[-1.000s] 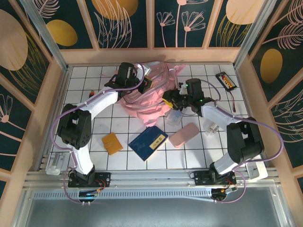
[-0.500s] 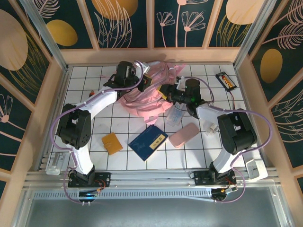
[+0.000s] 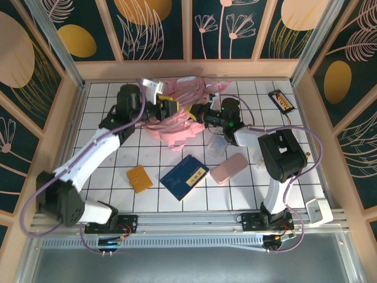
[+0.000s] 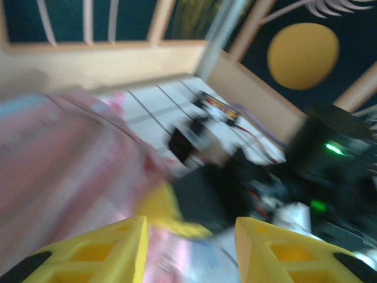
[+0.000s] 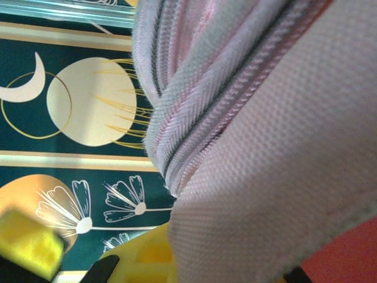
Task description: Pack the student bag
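Student bag (image 3: 174, 127) sits pinched in my right claw (image 3: 198, 114), left claw (image 3: 171, 107) parted and empty, while notebook (image 3: 184, 177) and pink case (image 3: 228, 168) wait unpacked

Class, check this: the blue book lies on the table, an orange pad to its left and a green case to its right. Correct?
No. The case right of the blue book is pink, not green; the top external view shows it. The book does lie on the table, orange pad to its left.
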Controlling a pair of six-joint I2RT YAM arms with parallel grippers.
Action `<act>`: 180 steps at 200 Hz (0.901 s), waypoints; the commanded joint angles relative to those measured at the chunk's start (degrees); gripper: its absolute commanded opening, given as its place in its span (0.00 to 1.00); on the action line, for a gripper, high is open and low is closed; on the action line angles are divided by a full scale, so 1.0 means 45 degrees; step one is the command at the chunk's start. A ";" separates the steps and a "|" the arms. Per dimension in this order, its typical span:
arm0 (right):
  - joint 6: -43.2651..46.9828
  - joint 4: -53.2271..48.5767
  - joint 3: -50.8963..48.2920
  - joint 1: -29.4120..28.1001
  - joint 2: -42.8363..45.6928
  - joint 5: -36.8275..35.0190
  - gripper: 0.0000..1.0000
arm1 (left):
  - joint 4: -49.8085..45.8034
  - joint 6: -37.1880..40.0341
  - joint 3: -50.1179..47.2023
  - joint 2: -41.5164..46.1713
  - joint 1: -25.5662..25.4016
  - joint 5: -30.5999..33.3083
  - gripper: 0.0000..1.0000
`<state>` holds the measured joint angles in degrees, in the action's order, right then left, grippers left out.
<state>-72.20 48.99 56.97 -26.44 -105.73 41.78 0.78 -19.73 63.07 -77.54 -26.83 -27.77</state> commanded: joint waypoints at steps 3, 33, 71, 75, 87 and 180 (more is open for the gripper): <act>-0.0310 0.1616 0.0658 -0.0100 -0.0234 0.0533 0.00 | 0.0334 -0.3669 -0.2147 -0.0179 -0.0832 -0.0182 0.44; -0.0218 0.1191 0.0766 -0.0103 -0.0232 0.0882 0.00 | -0.0968 -0.3527 -0.1718 -0.0853 -0.0832 -0.0012 0.49; 0.0597 -0.0219 0.0853 -0.0121 0.0357 0.0970 0.00 | -0.2273 -0.2900 -0.0056 -0.2205 -0.0706 -0.0697 0.48; 0.0687 -0.0360 0.0875 -0.0108 0.0408 0.0987 0.00 | -0.2191 -0.2900 0.0009 -0.2286 -0.0656 -0.0721 0.47; 0.0980 -0.0799 0.0934 -0.0104 0.0592 0.0971 0.00 | -0.2067 -0.2938 0.0279 -0.2558 -0.0481 -0.0673 0.44; 0.1216 -0.1441 0.1380 -0.0061 0.0517 0.0993 0.00 | -0.1591 -0.2578 -0.0025 -0.3138 -0.0259 -0.2205 0.26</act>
<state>-67.44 39.09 59.18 -26.46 -105.65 44.73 -9.10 -30.22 65.04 -91.24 -27.86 -30.35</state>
